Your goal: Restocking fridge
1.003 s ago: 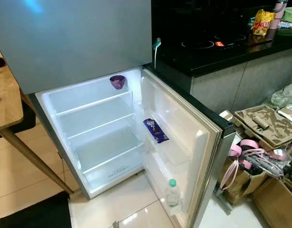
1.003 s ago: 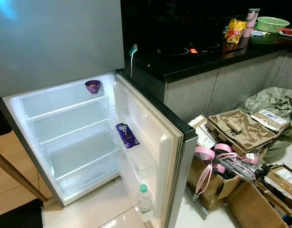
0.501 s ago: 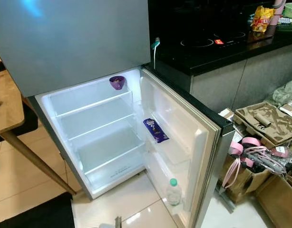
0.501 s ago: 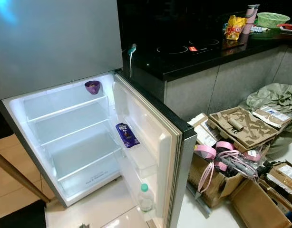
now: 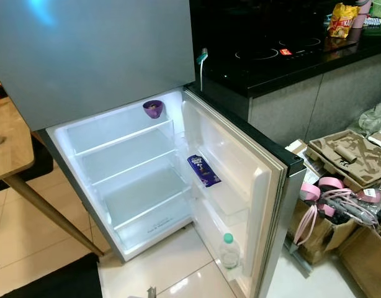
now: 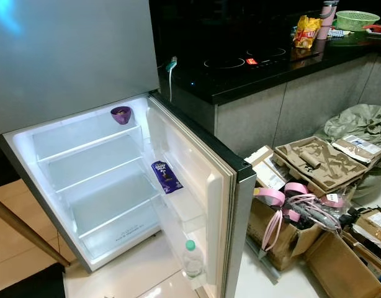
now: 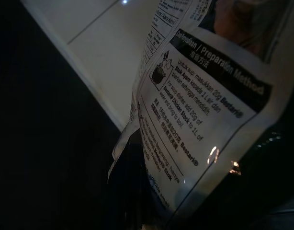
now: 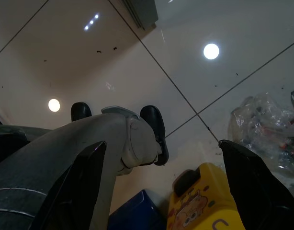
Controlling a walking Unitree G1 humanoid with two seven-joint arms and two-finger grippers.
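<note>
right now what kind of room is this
Most likely a home kitchen: an open fridge stands beside a black counter with a built-in hob, and snack packs sit on that counter.

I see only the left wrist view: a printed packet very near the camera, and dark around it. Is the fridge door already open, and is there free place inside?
Observer: Yes, the lower fridge door stands wide open.
Operator: What is on the shelves?
Observer: A purple bowl sits on the top shelf, at the back right corner. The shelves below it are bare.
Operator: And the racks of the door?
Observer: A blue packet leans in the middle rack, and a bottle with a green cap stands in the lowest one.
</note>
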